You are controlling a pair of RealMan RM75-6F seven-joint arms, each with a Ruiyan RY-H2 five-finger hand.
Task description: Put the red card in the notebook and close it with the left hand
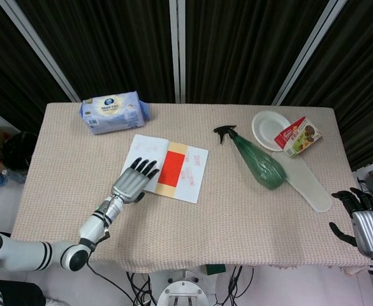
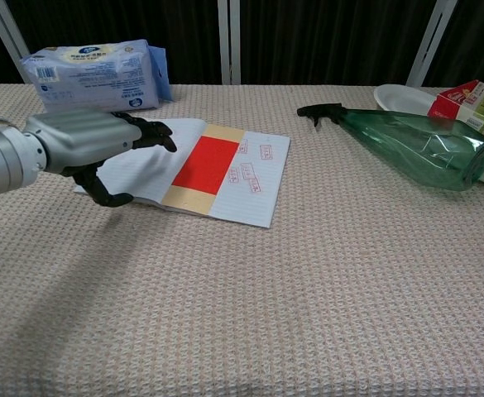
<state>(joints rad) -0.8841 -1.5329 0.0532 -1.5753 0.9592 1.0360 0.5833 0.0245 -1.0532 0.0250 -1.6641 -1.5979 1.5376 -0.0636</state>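
An open notebook (image 1: 145, 152) lies flat on the table left of centre, also seen in the chest view (image 2: 261, 179). The red card (image 1: 171, 170) rests on a tan strip along the notebook's middle fold (image 2: 207, 164). My left hand (image 1: 132, 182) hovers over the near left corner of the left page, fingers spread, holding nothing; in the chest view this hand (image 2: 88, 145) sits just left of the card and does not touch it. My right hand (image 1: 363, 222) is off the table's near right corner, fingers apart and empty.
A pack of wet wipes (image 1: 113, 111) lies at the back left. A green spray bottle (image 1: 257, 159) lies on its side right of the notebook. Behind it are a white plate (image 1: 268, 129), a snack box (image 1: 298, 136) and a flat white piece (image 1: 308, 183).
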